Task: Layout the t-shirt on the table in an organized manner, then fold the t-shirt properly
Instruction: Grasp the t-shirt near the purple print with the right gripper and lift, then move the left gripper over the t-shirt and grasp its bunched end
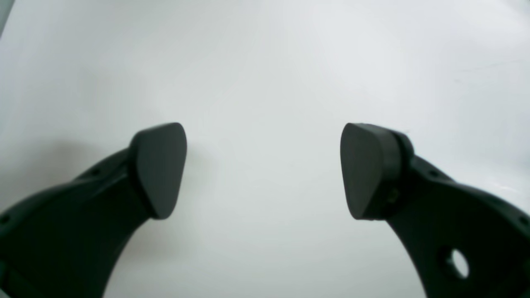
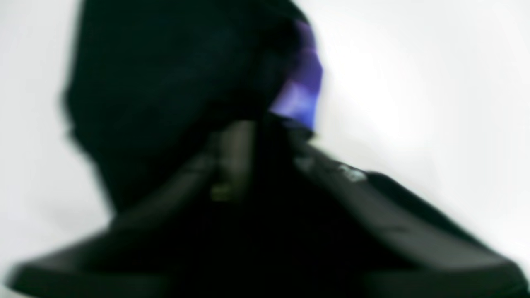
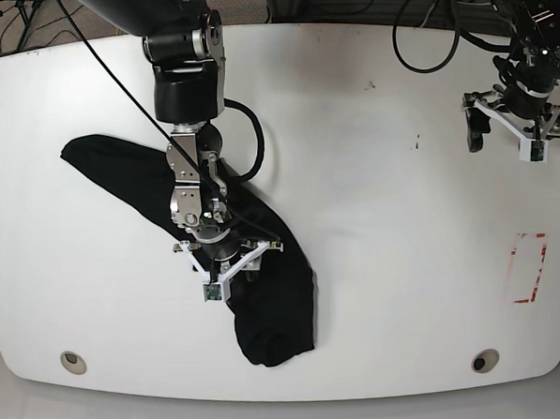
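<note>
The table (image 3: 355,215) carries the t-shirt (image 3: 138,179) as a long crumpled black band on the base view's left – the right gripper (image 3: 234,263) sits on its middle, jaw state unclear in the blur – while the left gripper (image 1: 263,169) hovers spread wide over bare tabletop.

The right wrist view is blurred: the right gripper (image 2: 265,165) merges with the shirt (image 2: 165,82), so its jaws' spacing and any hold cannot be told.
</note>
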Tool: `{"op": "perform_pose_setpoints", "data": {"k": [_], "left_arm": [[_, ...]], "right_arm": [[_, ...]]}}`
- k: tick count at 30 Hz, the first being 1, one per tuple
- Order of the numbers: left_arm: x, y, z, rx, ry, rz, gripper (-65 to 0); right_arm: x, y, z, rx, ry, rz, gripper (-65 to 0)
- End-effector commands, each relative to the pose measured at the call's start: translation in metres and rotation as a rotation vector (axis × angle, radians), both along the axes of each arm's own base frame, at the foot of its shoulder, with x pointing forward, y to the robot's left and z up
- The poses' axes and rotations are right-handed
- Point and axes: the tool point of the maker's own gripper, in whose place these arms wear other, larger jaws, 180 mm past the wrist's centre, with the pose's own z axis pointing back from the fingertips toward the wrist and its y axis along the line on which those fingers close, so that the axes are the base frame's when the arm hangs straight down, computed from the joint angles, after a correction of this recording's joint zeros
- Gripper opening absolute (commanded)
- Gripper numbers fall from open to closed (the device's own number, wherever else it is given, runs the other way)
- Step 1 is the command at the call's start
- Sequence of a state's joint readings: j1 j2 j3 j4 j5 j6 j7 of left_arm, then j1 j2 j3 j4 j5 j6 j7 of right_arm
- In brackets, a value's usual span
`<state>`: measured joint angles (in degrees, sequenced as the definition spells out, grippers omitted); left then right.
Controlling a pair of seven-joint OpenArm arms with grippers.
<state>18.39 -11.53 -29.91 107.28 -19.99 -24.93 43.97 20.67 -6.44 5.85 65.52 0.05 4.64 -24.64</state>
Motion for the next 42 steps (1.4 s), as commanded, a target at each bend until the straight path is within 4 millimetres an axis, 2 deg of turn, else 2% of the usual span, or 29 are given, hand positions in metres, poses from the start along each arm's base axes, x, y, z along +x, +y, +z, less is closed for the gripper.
{"op": "perform_pose_setpoints", "data": {"k": [1,2,4,6,14,16,18,21,26,31,35,42], "left_arm": [[0.007,-0.014,0.008,-0.012,-0.040,-0.037,-10.3],[0.007,-0.020,0.006,-0.021,-0.035,-0.048,-10.3],[0.009,-0.032,0.002,-0.039,-0.031,-0.071,-10.3],[0.009,-0.047,-0.002,-0.064,-0.024,-0.100,-10.3],[0.010,-0.125,-0.016,-0.172,0.002,-0.253,-10.3],[0.015,-0.143,-0.013,-0.194,-0.011,-0.290,-10.3],[0.022,-0.170,-0.007,-0.234,-0.033,-0.340,-10.3],[0.020,-0.205,-0.007,-0.287,-0.031,-0.402,-10.3],[0.039,-0.268,0.021,-0.355,-0.105,-0.530,-10.3],[0.046,-0.318,0.019,-0.403,-0.079,-0.640,-10.3],[0.062,-0.349,0.014,-0.433,-0.048,-0.689,-10.3],[0.075,-0.385,-0.014,-0.413,0.069,-0.780,-10.3]], "right_arm": [[0.010,-0.031,0.036,-0.057,-0.122,-0.044,-22.8],[0.006,-0.038,0.042,-0.072,-0.138,-0.050,-17.3],[0.001,-0.050,0.052,-0.097,-0.165,-0.058,-10.8],[-0.005,-0.061,0.062,-0.128,-0.183,-0.057,-7.8],[-0.050,-0.095,0.073,-0.267,-0.171,0.013,-7.8],[-0.060,-0.103,0.072,-0.286,-0.163,0.014,-7.8],[-0.072,-0.109,0.073,-0.301,-0.163,0.019,-7.8],[-0.088,-0.123,0.075,-0.319,-0.162,0.004,-7.8],[-0.105,-0.142,0.079,-0.346,-0.161,-0.021,-7.8],[-0.117,-0.154,0.082,-0.363,-0.159,-0.043,-7.8],[-0.122,-0.160,0.084,-0.375,-0.160,-0.059,-7.6],[-0.126,-0.168,0.092,-0.396,-0.171,-0.073,-7.6]]}}
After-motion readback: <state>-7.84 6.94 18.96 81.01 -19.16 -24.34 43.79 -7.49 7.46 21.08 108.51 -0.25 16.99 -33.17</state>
